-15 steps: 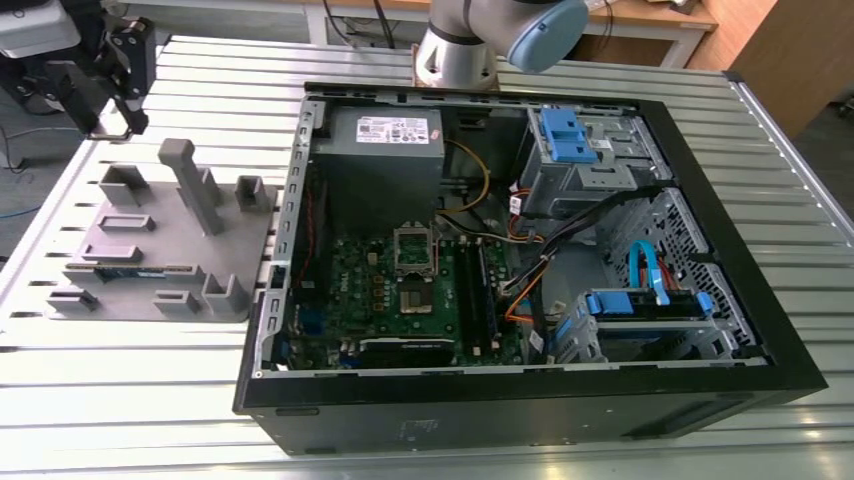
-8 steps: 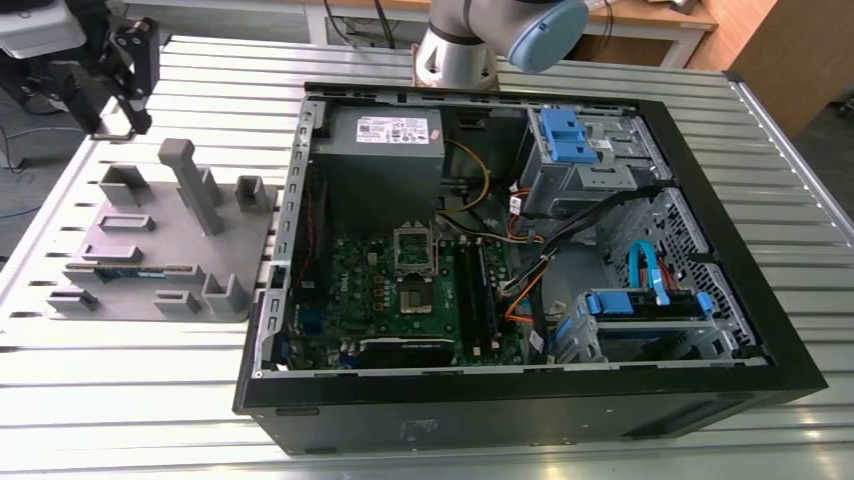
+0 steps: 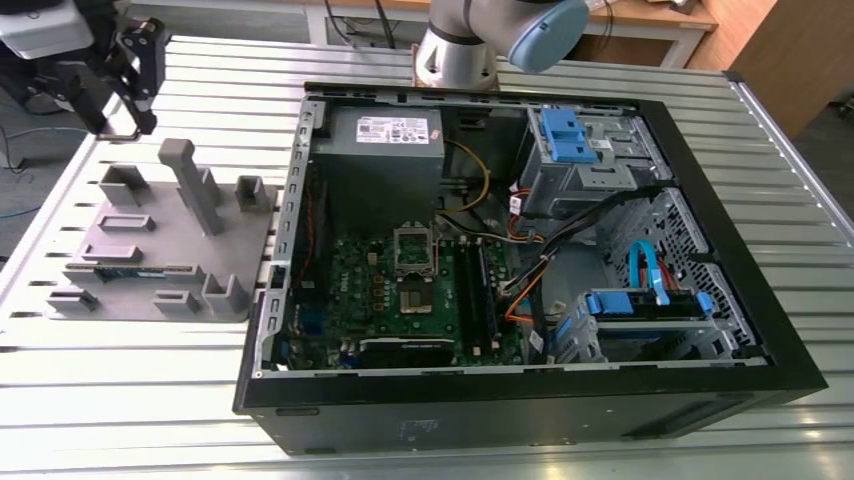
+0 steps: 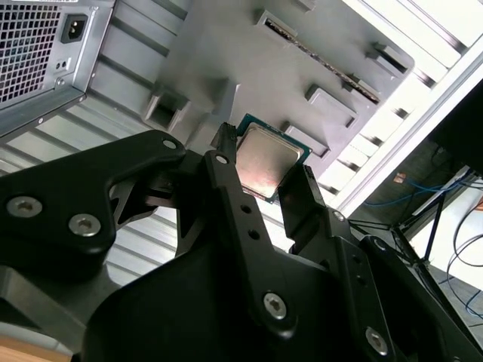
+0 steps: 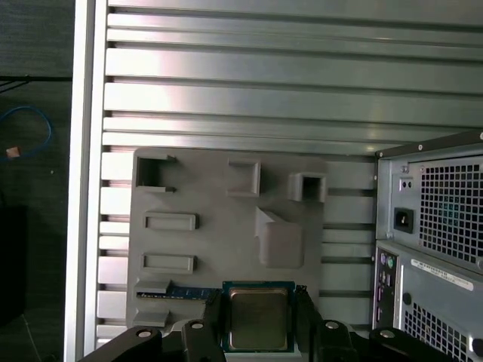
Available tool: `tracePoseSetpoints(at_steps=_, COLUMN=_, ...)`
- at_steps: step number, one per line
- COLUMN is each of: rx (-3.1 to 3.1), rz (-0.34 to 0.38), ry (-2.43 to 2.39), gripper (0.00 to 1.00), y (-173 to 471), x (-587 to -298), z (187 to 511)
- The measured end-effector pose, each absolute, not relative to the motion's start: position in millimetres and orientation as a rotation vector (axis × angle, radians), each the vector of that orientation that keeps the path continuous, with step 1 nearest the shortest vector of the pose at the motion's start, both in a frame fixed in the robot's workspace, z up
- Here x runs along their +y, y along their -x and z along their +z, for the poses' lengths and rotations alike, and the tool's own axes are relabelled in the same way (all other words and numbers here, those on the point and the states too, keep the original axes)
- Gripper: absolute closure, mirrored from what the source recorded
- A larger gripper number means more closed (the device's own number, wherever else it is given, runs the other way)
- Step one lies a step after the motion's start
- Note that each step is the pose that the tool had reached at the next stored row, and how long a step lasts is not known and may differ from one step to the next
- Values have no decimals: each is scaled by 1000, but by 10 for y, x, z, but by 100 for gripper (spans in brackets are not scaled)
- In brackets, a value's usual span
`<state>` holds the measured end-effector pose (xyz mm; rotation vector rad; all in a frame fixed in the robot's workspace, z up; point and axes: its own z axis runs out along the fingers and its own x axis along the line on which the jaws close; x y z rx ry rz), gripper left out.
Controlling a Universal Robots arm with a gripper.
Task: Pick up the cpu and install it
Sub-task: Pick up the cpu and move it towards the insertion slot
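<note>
Exterior view: claw (image 3: 134,85) high over the slatted worktop (image 3: 134,400), above and just past one end of the grey tray (image 3: 154,250). Open computer case (image 3: 534,410) well apart from the claw, off toward the exterior view's right, with the motherboard socket (image 3: 416,270) deep inside it, farther from the claw than the tray.

Second wrist view: clenched on the cpu (image 4: 268,162). Black fingers (image 4: 226,185) pressed against two opposite edges of the chip, silver lid bare between them, thin green rim peeking out at one corner. Held clear of the tray, its grey moulded slots well below and beyond the fingertips, nothing touching the chip but the claw.

First wrist view: same pinch, lid facing the camera. Chip flat and level between the fingertips, hovering over the edge of the tray nearest the claw. Green memory stick (image 5: 185,291) lying in its tray slot just beside the claw, lower down. Rear panel of the computer case off to the claw's other side, near but apart.

Handling, as a judgement: light, rigid and thin, so little force needed. Smooth metal lid probably slippery and the underside contacts likely fragile. Best gripped only by the rim edges, as here, kept level, never squeezed across the faces or twisted.
</note>
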<state>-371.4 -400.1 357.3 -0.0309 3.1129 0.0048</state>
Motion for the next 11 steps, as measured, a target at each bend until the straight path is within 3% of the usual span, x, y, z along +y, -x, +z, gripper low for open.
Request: tracePoseSetpoints(at_steps=11, rx=3113, rz=5, ry=31, gripper=53, y=3644, x=-4001, z=3573)
